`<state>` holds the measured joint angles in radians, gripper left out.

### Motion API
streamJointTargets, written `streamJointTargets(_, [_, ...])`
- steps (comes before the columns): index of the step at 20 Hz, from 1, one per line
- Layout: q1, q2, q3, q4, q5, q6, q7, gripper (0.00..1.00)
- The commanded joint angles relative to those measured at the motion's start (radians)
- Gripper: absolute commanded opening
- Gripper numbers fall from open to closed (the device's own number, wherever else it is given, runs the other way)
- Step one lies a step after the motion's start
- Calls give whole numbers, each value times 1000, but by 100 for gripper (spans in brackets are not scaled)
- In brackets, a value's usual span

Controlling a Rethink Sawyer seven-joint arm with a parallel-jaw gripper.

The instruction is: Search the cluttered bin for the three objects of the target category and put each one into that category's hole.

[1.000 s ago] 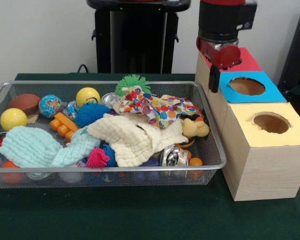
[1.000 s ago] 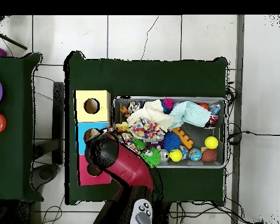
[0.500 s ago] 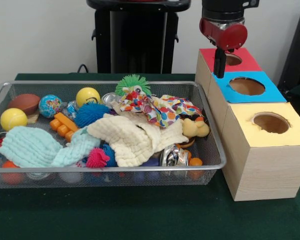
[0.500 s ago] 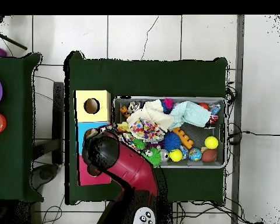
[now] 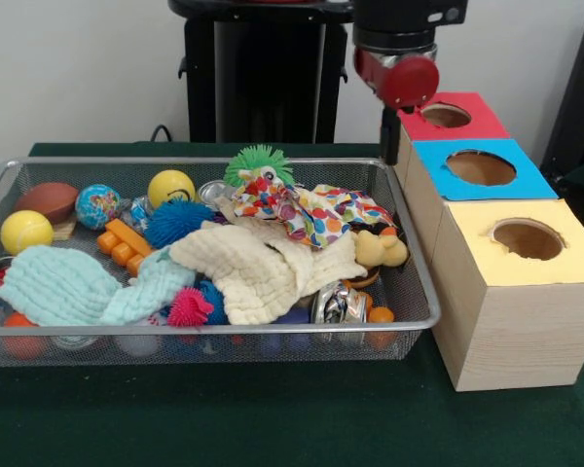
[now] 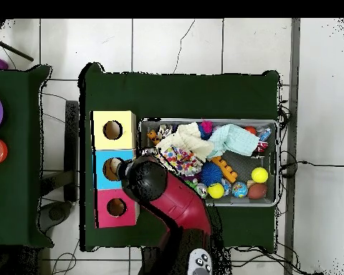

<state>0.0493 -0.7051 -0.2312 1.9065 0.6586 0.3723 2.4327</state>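
Observation:
The silver wire-mesh bin (image 5: 175, 161) fills the left of the table and is full of toys and cloths. It also shows in the overhead view (image 6: 276, 165). My gripper (image 5: 387, 144) hangs from the red wrist over the bin's far right corner, beside the red box (image 5: 467, 125), with nothing visible in it. In the overhead view the arm's black head (image 6: 145, 180) hides the gripper. The bin holds a dotted cloth (image 5: 307, 209), a cream cloth (image 5: 248, 268), a mint cloth (image 5: 63, 287), yellow balls (image 5: 170, 185), a green spiky ball (image 5: 258, 161) and a blue spiky ball (image 5: 175, 222).
Three wooden boxes with round holes stand in a row right of the bin: red at the far end, blue (image 5: 511, 180) in the middle, yellow (image 5: 565, 263) nearest. Overhead they show as yellow (image 6: 125, 120), blue (image 6: 102, 159) and red (image 6: 104, 216). The black pedestal (image 5: 263, 68) stands behind the bin.
The arm has swung away from above the red and blue boxes toward the bin's far right corner, leftward in the front view.

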Motion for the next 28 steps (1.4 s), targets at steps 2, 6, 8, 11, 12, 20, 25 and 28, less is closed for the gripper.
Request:
streamJointTargets(2, [-92,108,177,36,-49,-215,78,0])
streamJointTargets(6, [-145,144,244,41,-66,-289,90,0])
streamJointTargets(8, [-152,148,258,44,-67,-303,105,0])
streamJointTargets(11, [-116,165,236,35,-56,-336,150,100])
streamJointTargets(12, [-113,167,242,38,-47,-345,166,100])
streamJointTargets(20, [-150,153,314,75,-31,-374,206,100])
streamJointTargets(25, [-149,136,345,95,-9,-364,228,100])
streamJointTargets(28, [-160,145,378,108,-8,-389,248,100])
